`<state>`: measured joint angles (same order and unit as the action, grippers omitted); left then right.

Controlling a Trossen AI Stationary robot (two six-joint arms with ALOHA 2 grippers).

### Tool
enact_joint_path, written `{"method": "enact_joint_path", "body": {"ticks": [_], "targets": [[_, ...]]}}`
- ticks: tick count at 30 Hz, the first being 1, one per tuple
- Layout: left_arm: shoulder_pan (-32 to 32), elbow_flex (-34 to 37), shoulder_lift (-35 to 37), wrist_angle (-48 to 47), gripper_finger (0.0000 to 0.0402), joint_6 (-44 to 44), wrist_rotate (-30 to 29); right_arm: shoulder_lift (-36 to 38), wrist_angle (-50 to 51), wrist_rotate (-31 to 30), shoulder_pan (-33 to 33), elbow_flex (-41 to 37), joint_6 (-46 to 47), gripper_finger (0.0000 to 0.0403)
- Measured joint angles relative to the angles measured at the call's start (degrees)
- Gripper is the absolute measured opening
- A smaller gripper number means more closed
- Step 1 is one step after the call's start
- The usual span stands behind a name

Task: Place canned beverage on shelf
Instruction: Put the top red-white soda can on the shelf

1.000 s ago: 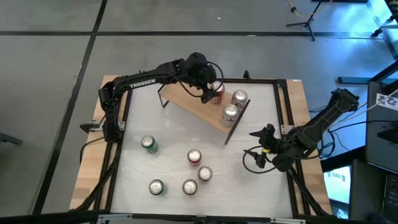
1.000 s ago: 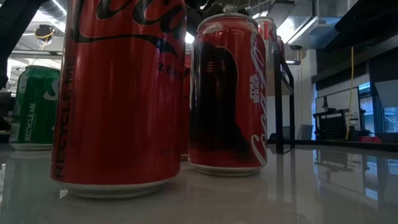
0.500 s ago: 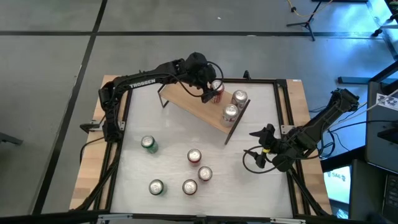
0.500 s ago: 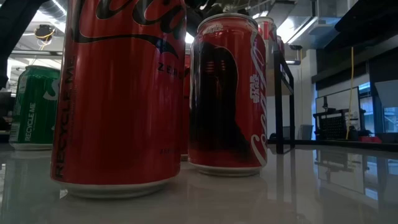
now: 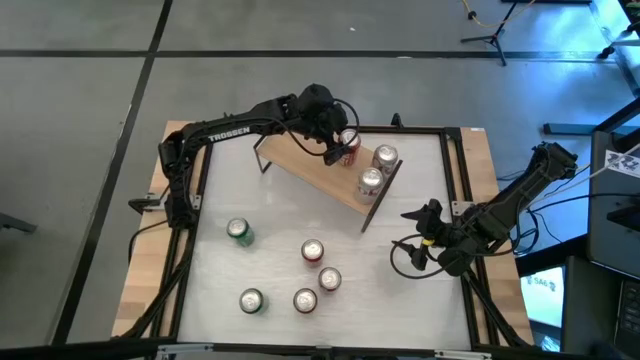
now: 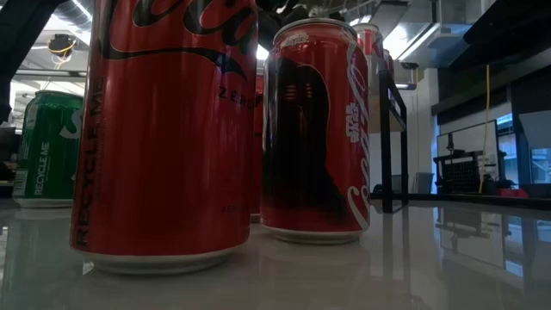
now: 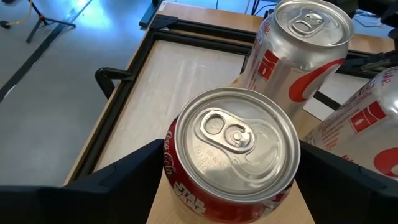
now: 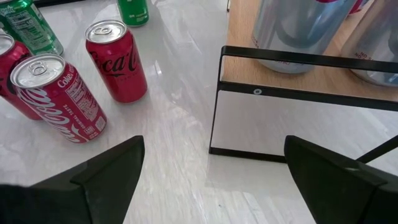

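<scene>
I am seeing five cans standing loose on the white worktop [image 5: 420,185] nearest me: a green can [image 5: 238,232] off to the left, a second green-labelled can [image 5: 251,300] at the front edge, and three red cans [image 5: 313,251] grouped just to its right. In the low view the closest red can [image 6: 168,129] is filling about a third of the frame, with a Star Wars-printed red can [image 6: 317,129] just behind it.

The right gripper [image 5: 412,215] is hanging over the right side of the worktop, near the shelf's end but well apart from every can. Its fingers [image 8: 93,177] are standing wide apart and holding nothing; between them its wrist view is showing the shelf's black end frame [image 8: 298,59].

Farther back, the shelf [image 5: 310,165] is lying at an angle across the far half of the worktop. Two silver cans [image 5: 385,158] are standing upright near its right end. Beyond them the left gripper [image 5: 341,150] is reaching over the shelf and bracketing a red Star Wars can [image 7: 233,152], which is standing upright on the wood board just beside the silver cans. Its fingers [image 7: 124,177] are sitting on either side of the can, spread about as wide as the can; I cannot tell whether they are pressing it or are just clear of it.
</scene>
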<state>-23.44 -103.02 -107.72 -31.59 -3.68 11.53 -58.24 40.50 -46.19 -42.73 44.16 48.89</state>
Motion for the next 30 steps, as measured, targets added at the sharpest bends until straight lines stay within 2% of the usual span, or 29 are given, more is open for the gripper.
{"method": "enact_joint_path", "body": {"ticks": [9,20,30], "targets": [[0.0,0.0,0.0,0.0,0.0326,0.0,0.0,0.0,0.0,0.0,0.0,0.0,0.0,0.0381],[0.0,0.0,0.3,0.2,0.0396,0.0,-1.4,0.0,0.0,0.0,0.0,0.0,0.0,0.0381],[0.0,0.0,0.2,2.9,0.0397,0.0,-1.5,0.0,0.0,0.0,0.0,0.0,0.0,0.0381]]}}
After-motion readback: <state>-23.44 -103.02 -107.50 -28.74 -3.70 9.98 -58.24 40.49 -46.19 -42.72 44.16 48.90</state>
